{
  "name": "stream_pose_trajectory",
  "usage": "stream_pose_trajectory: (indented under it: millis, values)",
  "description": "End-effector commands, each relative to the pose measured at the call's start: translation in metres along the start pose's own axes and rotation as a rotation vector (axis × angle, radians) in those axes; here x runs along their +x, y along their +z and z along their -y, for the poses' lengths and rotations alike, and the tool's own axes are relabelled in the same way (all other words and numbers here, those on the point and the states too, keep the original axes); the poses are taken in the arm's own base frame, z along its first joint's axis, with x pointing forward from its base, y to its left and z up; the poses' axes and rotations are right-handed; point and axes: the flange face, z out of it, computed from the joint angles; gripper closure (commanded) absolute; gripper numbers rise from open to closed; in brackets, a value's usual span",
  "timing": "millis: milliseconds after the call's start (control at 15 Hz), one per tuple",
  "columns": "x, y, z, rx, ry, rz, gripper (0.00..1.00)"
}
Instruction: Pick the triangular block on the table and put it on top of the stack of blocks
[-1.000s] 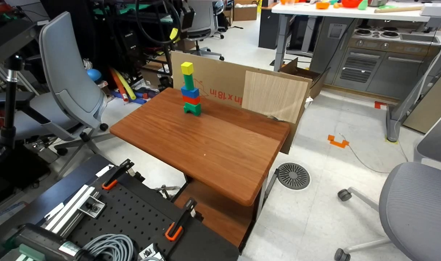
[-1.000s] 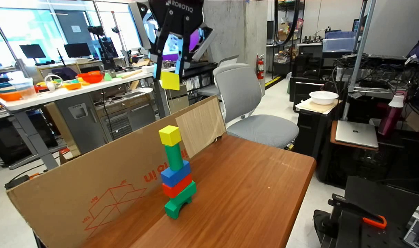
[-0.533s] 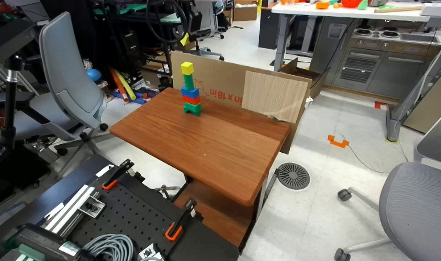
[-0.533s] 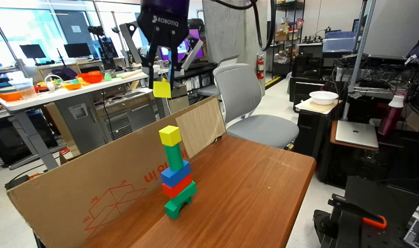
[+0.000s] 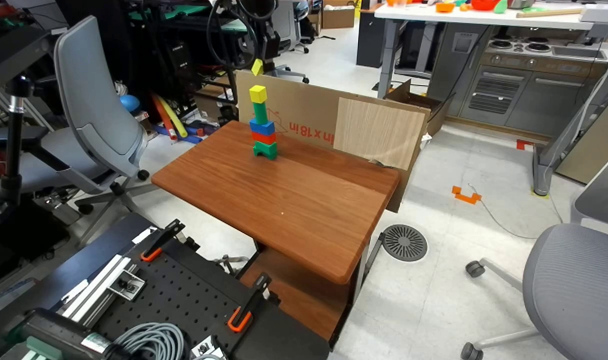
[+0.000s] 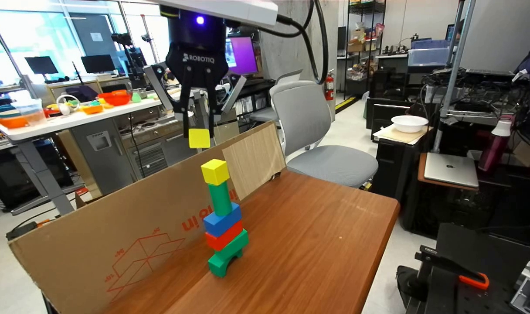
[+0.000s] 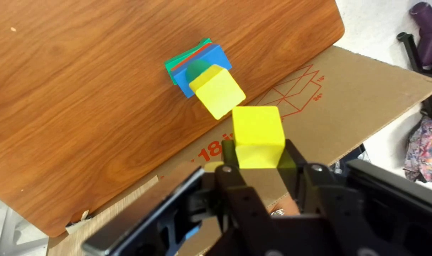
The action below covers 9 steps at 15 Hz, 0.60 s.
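Surface (image 5: 284, 200): reddish-brown wooden top with rounded corners, carrying the tower (image 5: 262, 126).
Cardboard (image 6: 125, 226): long sheet standing on edge along one side of the surface, printed in red.
Chair (image 6: 330, 139): grey, past the far edge of the surface in an exterior view.
Panel (image 6: 254, 161): pale wood grain, set against the cardboard toward one end.
Hand (image 6: 198, 131): pointing down, above the tower; its fingers stand narrow, gripping the wedge (image 6: 199, 138) between their tips.
Tower: upright on the surface, near the cardboard; from the bottom a green arch (image 6: 230, 249), a red block (image 6: 225, 236), a blue block (image 6: 223, 221), a green cylinder (image 6: 220, 198) and a yellow cube (image 6: 215, 172).
Cube: top of the tower, turned a little from the line of the blue block.
Wedge: bright yellow, off the surface, higher than the cube and near it; a gap parts the two in both exterior views. In the wrist view two of its faces show, meeting along an edge. Whether it lines up squarely with the cube I cannot tell.
Speck (image 6: 340, 237): tiny pale mark on the surface, well apart from the tower.
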Motion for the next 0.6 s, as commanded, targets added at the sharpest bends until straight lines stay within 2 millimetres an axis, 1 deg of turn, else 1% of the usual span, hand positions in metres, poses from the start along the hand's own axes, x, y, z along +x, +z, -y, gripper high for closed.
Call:
stream_pose_trajectory:
  millis: [0,267,533]
  values:
    - [0.0063,0.0057,0.0056,-0.045,0.027,0.033,0.92]
    - [0.0056,0.0115,0.0029,-0.088,0.046,0.043,0.92]
    - [-0.0001,0.0148,0.0012,-0.16,0.053,0.047,0.92]
